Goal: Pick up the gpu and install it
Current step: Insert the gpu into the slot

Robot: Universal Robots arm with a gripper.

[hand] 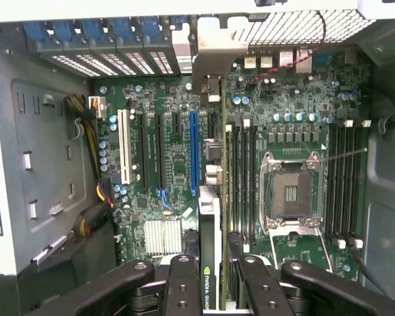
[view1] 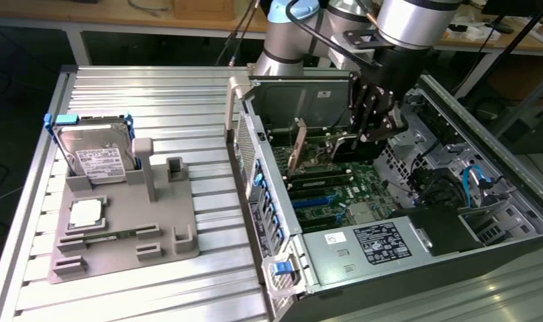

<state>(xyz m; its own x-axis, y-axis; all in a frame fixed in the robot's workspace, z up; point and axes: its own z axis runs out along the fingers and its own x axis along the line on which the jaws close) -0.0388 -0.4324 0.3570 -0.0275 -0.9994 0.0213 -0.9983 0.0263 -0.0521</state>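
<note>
Gripper [hand: 214,283] pinching the gpu [hand: 209,217], card held upright just above the motherboard [hand: 164,151], inside the computer case [view1: 415,255].

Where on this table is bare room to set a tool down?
Bare table slats lie behind the hard drive toward the far edge, and in front of the grey fixture. The strip between fixture and computer case is narrow. Inside the case is crowded: the claw grips the gpu there.
</note>
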